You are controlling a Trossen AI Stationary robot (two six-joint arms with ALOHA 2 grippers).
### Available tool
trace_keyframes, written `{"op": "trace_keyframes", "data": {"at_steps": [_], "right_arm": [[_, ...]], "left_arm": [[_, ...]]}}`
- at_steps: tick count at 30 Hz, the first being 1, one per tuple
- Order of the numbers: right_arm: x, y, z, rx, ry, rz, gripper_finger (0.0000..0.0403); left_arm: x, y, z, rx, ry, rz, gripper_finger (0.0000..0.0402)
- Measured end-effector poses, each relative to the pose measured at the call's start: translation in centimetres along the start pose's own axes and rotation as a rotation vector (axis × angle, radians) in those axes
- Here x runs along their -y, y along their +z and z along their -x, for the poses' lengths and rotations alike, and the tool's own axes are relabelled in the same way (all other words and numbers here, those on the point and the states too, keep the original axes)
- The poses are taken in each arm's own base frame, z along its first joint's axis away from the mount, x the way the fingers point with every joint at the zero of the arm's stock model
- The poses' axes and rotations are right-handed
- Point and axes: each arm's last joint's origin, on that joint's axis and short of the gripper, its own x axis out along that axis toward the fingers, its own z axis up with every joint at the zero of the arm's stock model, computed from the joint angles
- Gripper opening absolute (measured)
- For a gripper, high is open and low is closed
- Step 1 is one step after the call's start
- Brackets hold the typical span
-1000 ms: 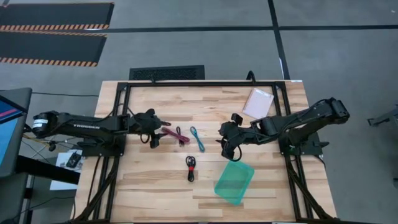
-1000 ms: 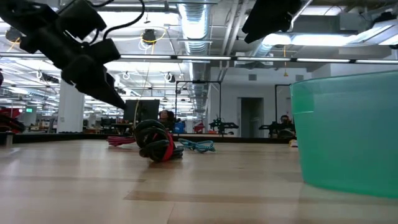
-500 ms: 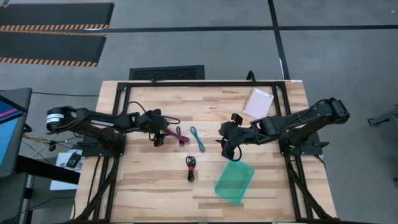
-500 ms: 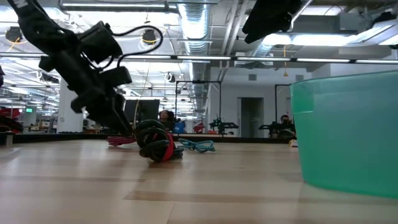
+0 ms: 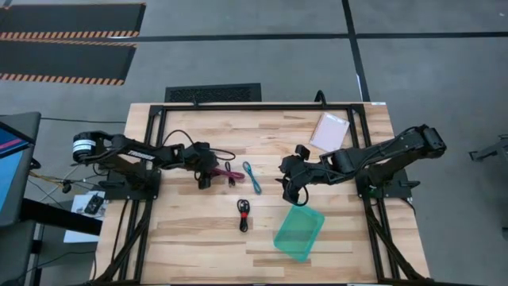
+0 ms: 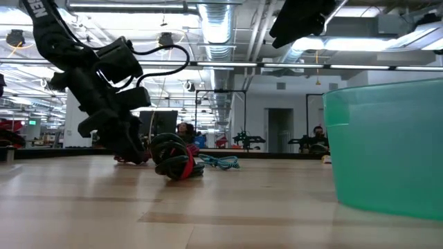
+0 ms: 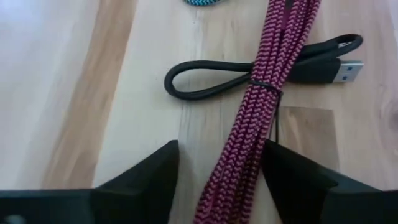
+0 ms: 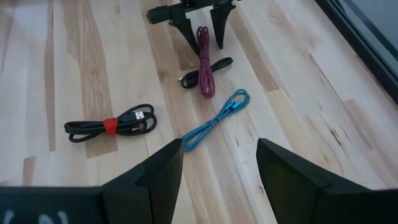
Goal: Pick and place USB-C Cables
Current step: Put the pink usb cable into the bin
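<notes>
Left gripper straddling the maroon-pink cable

From above we see the left gripper (image 5: 208, 169) down on the worktop (image 5: 198, 238) at the maroon-pink cable (image 5: 228, 173), the teal-blue cable (image 5: 252, 177) just beside. The left wrist view shows its fingers (image 7: 146, 177) spread wide, the cable (image 7: 261, 106) between them, ungripped. The right gripper (image 5: 289, 189) hovers with its fingers (image 8: 165, 168) parted, empty.

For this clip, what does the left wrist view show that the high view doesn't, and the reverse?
Only the left wrist view shows the left gripper's open fingers straddling the maroon-pink braided cable bundle, with its thin tie and a black cable's metal plug visible. Only the high view shows the black cable with a red band, the translucent green rectangular tray, the pale pink flat packet and the right gripper hovering beside the tray. Both show the maroon-pink bundle and the teal-blue cable.
</notes>
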Motion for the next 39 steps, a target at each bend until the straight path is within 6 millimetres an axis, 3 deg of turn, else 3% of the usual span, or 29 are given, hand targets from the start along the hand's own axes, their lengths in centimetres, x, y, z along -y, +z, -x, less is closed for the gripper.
{"op": "trace_keyframes", "data": {"at_steps": [9,17,22,32,39], "right_arm": [[0.0,0.0,0.0,0.0,0.001,-0.021,0.0228],[0.1,0.1,-0.1,0.004,-0.012,-0.112,0.0228],[0.6,0.2,-0.2,0.004,-0.028,-0.175,0.0228],[1.3,0.6,-0.5,0.02,-0.042,-0.266,0.0228],[0.7,2.2,-0.3,0.189,0.0,-0.255,0.0228]], "left_arm": [[0.2,0.0,-0.1,0.014,-0.043,0.063,0.0017],[0.2,0.2,0.1,0.031,-0.023,0.184,0.0004],[0.3,0.5,1.4,0.064,0.032,0.295,0.0002],[0.8,3.0,6.9,0.385,0.031,0.409,0.0001],[1.5,5.4,11.2,0.781,0.009,0.415,0.0001]]}}
